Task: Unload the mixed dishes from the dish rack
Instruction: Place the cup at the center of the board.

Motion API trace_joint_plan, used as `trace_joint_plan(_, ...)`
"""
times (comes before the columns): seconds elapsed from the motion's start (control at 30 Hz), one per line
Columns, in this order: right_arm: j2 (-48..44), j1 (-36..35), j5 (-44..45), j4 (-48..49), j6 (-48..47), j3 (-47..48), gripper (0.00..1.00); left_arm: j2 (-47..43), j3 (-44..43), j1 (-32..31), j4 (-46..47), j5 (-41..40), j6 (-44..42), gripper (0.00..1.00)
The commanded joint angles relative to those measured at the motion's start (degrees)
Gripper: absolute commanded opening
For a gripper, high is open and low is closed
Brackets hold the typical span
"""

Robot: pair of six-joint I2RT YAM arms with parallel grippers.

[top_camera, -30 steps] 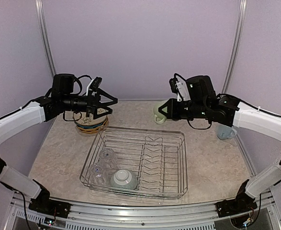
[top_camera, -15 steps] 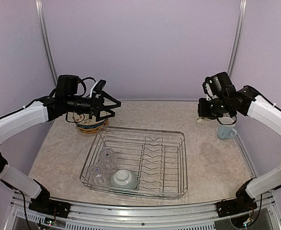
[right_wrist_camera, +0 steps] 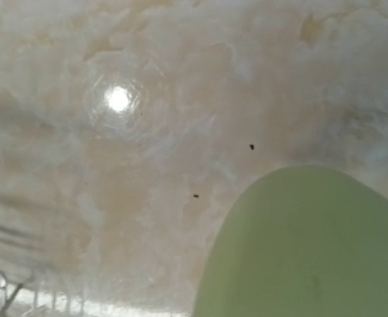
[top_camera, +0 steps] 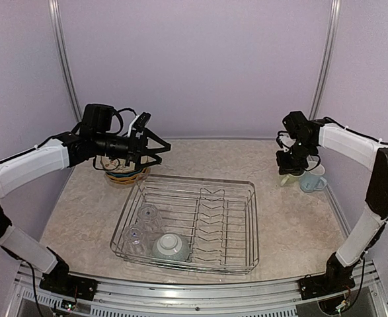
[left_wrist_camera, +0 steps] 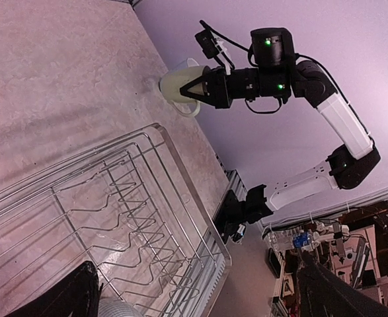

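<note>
half the pale green mug hides behind the right gripper pinching it; left gripper gapes wide.

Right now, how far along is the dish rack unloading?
Done: plates stacked on the table, light blue mug out at the right. In hand: right gripper holds the pale green mug beside it. Remaining: two clear glasses and the bowl, in the dish rack.

Soft, even light with faint shadows. The right wrist view is blurred: round glare on the table, mug out of focus.
</note>
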State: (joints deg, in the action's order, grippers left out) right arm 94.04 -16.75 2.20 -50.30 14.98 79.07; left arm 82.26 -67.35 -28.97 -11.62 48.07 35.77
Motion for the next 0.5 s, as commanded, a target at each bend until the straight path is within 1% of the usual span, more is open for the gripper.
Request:
trace_joint_plan(0.0, 4.0, 3.8, -2.1, -1.2, -6.2, 4.7, 0.0, 1.0, -2.1, -0.5, -1.4, -0.4, -1.4, 0.99)
trace_joint_plan(0.07, 6.1, 5.2, -2.1, -1.5, -7.6, 5.5, 0.0, 1.0, -2.1, -0.6, -1.5, -0.4, -1.5, 0.99)
trace_joint_plan(0.23, 10.2, 7.9, -7.7, -1.5, -10.7, 7.1, 0.0, 1.1, -2.3, -0.7, -1.7, -0.4, -1.6, 0.99)
trace_joint_plan(0.47, 14.3, 8.1, -7.3, -2.5, -11.8, 9.5, 0.0, 2.0, -2.6, -0.7, -1.8, -0.2, -1.6, 0.99)
